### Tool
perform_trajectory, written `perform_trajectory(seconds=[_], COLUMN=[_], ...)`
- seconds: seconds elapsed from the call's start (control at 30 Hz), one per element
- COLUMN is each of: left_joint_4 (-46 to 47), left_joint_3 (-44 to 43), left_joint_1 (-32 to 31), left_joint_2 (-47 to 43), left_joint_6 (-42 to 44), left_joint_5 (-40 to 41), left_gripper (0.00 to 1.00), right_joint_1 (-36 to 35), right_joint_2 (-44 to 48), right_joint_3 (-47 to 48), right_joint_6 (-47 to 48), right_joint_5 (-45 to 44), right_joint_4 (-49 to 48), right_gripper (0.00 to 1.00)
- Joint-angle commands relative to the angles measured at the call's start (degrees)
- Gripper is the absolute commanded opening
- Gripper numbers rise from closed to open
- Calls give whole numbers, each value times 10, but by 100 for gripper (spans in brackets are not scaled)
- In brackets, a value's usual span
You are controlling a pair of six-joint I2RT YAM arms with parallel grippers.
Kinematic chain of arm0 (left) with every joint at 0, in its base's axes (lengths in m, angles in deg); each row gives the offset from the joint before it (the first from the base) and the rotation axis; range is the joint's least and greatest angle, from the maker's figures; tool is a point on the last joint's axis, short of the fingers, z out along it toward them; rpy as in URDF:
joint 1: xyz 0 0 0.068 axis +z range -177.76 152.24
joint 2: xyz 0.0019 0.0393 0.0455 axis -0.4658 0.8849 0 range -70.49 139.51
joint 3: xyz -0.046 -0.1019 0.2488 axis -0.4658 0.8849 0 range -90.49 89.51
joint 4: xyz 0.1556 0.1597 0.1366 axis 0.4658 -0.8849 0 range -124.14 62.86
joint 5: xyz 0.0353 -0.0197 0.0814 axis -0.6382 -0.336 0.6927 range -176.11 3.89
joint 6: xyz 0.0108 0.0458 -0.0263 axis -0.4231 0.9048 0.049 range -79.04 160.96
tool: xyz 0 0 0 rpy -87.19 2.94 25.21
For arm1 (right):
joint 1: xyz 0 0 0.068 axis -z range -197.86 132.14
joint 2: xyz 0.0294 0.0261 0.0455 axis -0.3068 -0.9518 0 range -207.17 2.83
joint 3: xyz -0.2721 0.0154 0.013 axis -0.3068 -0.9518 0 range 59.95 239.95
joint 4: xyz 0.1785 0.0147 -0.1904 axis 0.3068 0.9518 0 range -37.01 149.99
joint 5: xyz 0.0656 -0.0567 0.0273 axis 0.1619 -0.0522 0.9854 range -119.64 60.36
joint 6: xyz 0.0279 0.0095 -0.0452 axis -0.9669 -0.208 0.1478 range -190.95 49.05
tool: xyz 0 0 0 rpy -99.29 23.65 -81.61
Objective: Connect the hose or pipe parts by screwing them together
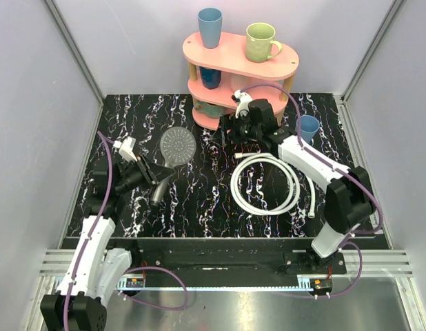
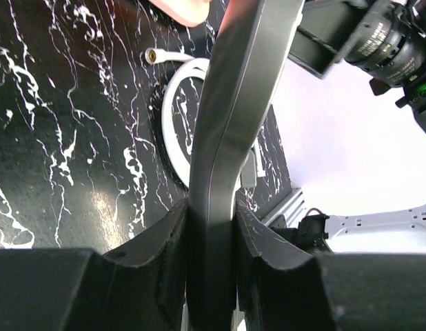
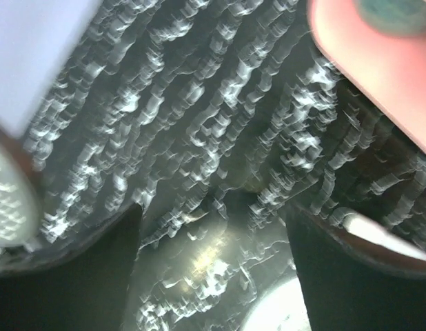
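The grey round-faced shower head [image 1: 177, 146] is held above the black marbled table, its dark handle [image 1: 160, 187] pointing toward the near edge. My left gripper [image 1: 151, 174] is shut on that handle; in the left wrist view the grey handle [image 2: 227, 138] runs up between the closed fingers. The white hose [image 1: 293, 183] lies coiled right of centre, one end fitting [image 1: 238, 157] facing left; the coil [image 2: 173, 103] and fitting [image 2: 152, 55] also show past the handle. My right gripper [image 1: 225, 132] hovers open beyond the coil, holding nothing [image 3: 213, 234]. The right wrist view is blurred.
A pink three-tier shelf [image 1: 289, 65] stands at the back with a blue cup [image 1: 210, 27] and a green mug [image 1: 261, 41] on top, close behind my right gripper. Another blue cup [image 1: 309, 127] stands on the table at the right. Grey walls enclose the sides.
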Motion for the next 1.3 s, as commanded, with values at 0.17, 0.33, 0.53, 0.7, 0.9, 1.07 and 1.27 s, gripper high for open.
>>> perform_trajectory(seconds=[0.17,0.33,0.53,0.7,0.9,1.07,1.27], left_joint_4=[230,268,318,313,326,285,343], left_joint_3=[99,117,136,140,138,124,140], left_joint_1=[2,2,-6,-37,-73,-73,-73], left_joint_2=[-45,-78,-91,-88,-59,-47,-42], left_joint_6=[-152,-193,-237,-226,-208,-173,-202], left_joint_5=[-87,-83,-90,-77,-80,-115,-136], left_gripper=[0,0,0,0,2,58,65], right_joint_1=[-4,-10,-31,-39,-50,-48,-47], right_joint_2=[78,28,13,7,-13,-14,-34], right_joint_3=[-190,-200,-161,-146,-115,-41,1], right_joint_6=[-361,-469,-450,-453,-474,-383,-414], right_joint_5=[258,306,306,307,351,403,464], right_joint_4=[-481,-618,-573,-583,-610,-461,-481], right_gripper=[100,100,94,80,10,0,0])
